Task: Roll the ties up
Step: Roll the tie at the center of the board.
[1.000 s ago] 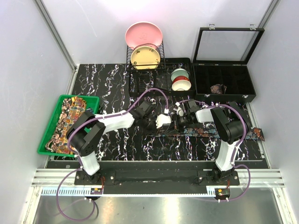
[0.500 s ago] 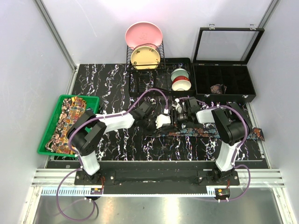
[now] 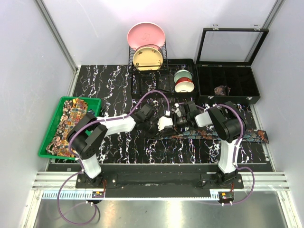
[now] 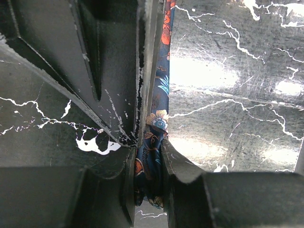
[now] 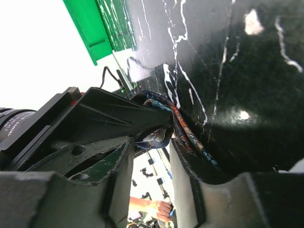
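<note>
— Blue silk with reddish flowers, that long one: where is it lying?
— The dark blue tie (image 3: 223, 135) is stretched along the black marbled surface (image 3: 107, 83), from the middle out toward three o'clock. Its far tip lies beyond the right arm's base. Its other end is lifted near the centre, where the two arms meet.
— Which arm has hold of it?
— The left jaws. From the left wrist you can see them pressed onto a bunched fold of the cloth, pinching it, with more of the tie trailing away over the marble.
— And the right jaws?
— Spread apart. You can see the room between the two fingers (image 5: 187, 180). The tie's end curls just at their tips, along the right-hand one. I can't tell whether it touches the other.
— What about the rest of the ties?
— The yellow-orange paisley ties (image 3: 66, 124) are heaped in the green tray (image 3: 90, 99) at nine o'clock, well apart from both jaws. One small brownish coil (image 3: 221, 90) sits in a compartment of the open black case (image 3: 228, 99) at two o'clock.
— Anything at twelve?
— A wire rack (image 3: 165, 54) holding a pink plate (image 3: 146, 34) and a yellow plate (image 3: 147, 58) on edge, with bowls (image 3: 183, 80) just to its right.
</note>
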